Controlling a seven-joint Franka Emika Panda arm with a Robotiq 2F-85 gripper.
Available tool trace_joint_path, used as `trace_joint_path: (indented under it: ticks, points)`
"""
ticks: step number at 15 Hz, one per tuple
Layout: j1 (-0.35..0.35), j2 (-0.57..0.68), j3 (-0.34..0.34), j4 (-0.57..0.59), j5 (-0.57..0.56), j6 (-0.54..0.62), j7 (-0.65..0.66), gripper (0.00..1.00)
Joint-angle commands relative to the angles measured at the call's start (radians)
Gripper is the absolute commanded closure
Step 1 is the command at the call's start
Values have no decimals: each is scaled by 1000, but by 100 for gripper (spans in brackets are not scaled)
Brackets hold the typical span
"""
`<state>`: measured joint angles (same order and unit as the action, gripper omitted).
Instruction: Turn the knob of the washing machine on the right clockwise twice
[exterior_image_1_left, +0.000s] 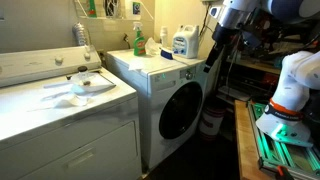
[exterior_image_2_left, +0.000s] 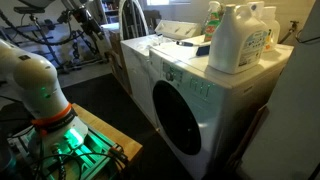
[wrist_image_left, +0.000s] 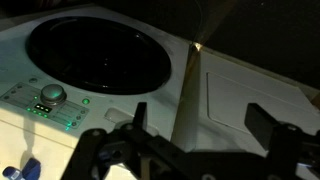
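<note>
The white front-loading washing machine (exterior_image_1_left: 170, 95) with its dark round porthole (exterior_image_2_left: 180, 125) shows in both exterior views. In the wrist view its porthole (wrist_image_left: 100, 50) fills the upper left, and the small round silver knob (wrist_image_left: 52, 93) sits on the control strip beside green lights. My gripper (wrist_image_left: 200, 120) is open and empty, with its fingers spread over the machine's corner edge. It is well to the right of the knob and not touching it. In an exterior view the gripper (exterior_image_1_left: 211, 58) hangs in the air beside the machine's far upper corner.
A wider white flat-fronted appliance (exterior_image_1_left: 60, 120) stands beside the washer with a cloth and dish on top. Detergent bottles (exterior_image_2_left: 240, 38) and a green bottle (exterior_image_1_left: 139, 40) stand on the washer. A red and white bucket (exterior_image_1_left: 211, 122) sits on the floor. The robot base (exterior_image_2_left: 51, 142) stands on a wooden platform.
</note>
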<state>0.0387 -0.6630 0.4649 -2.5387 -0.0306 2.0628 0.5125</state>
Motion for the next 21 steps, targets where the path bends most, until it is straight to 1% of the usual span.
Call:
trace_joint_path:
  ticks: [1,13,14,16,19,21]
  points:
    - [28,9,-24,2,-20,-3,16,0]
    - [27,9,-24,2,-20,-3,16,0]
    - [8,-7,-23,-14,-37,8,41,0]
    - [-9,-48,-46,-49,-59,11,68,0]
    - [-18,-106,-113,-113,-75,8,71,0]
    - [-32,-153,-159,-174,-88,37,56,0]
